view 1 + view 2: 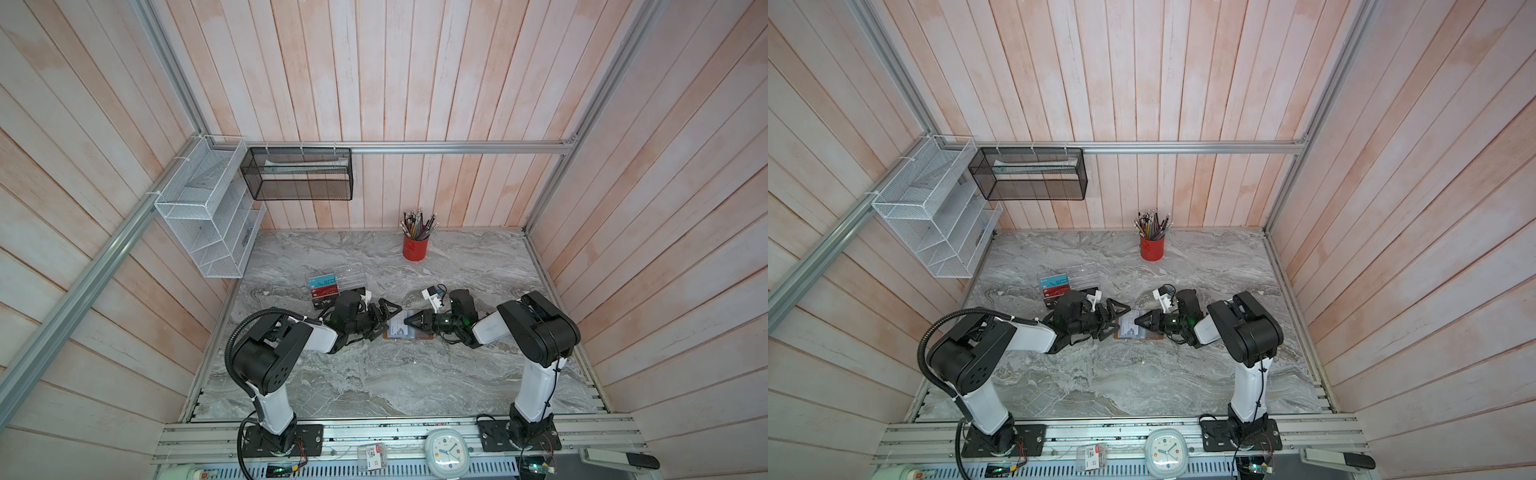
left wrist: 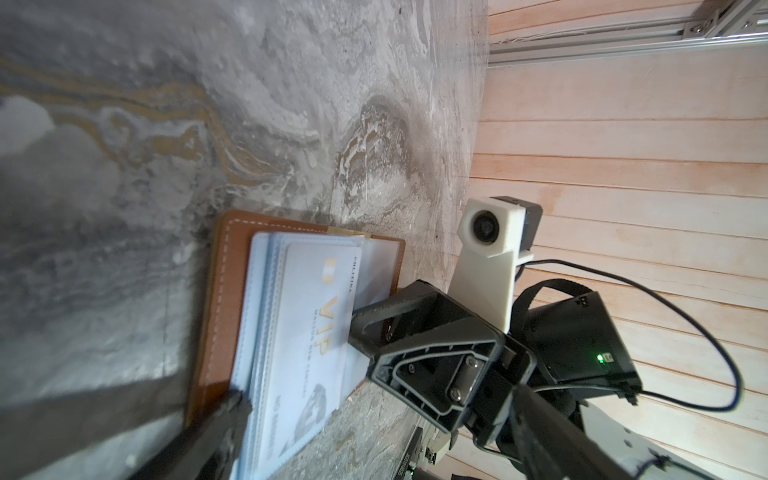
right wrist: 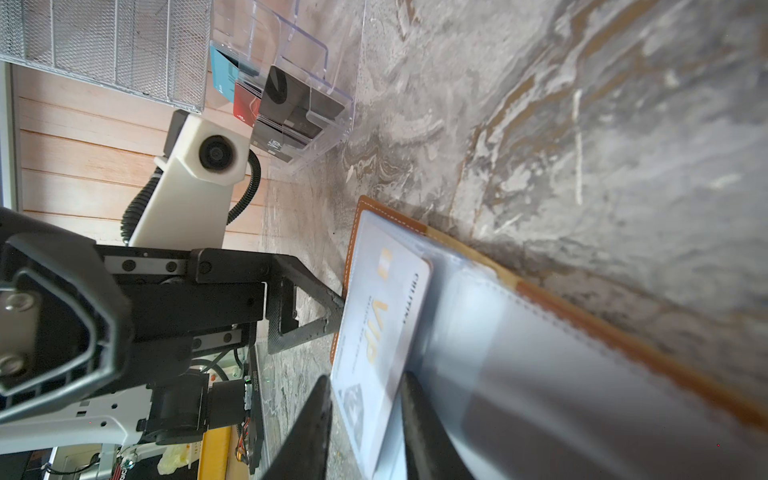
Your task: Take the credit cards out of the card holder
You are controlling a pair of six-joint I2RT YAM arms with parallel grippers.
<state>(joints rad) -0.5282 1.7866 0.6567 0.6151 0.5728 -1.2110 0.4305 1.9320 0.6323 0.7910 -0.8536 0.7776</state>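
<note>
Left fingers (image 3: 322, 286) wide, right fingers (image 3: 419, 428) narrow astride whitish card (image 3: 382, 324), grip unclear, acrylic rack (image 1: 351, 272) nearby

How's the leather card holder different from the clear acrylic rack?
The card holder is tan leather, lying open and flat; the acrylic rack is clear plastic, standing in tiers. The card holder shows a whitish card in a sleeve; the acrylic rack holds teal, red and black cards. Both rest on the marble table.

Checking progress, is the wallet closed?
No, the wallet lies open flat, with its clear sleeves and a whitish card showing.
</note>
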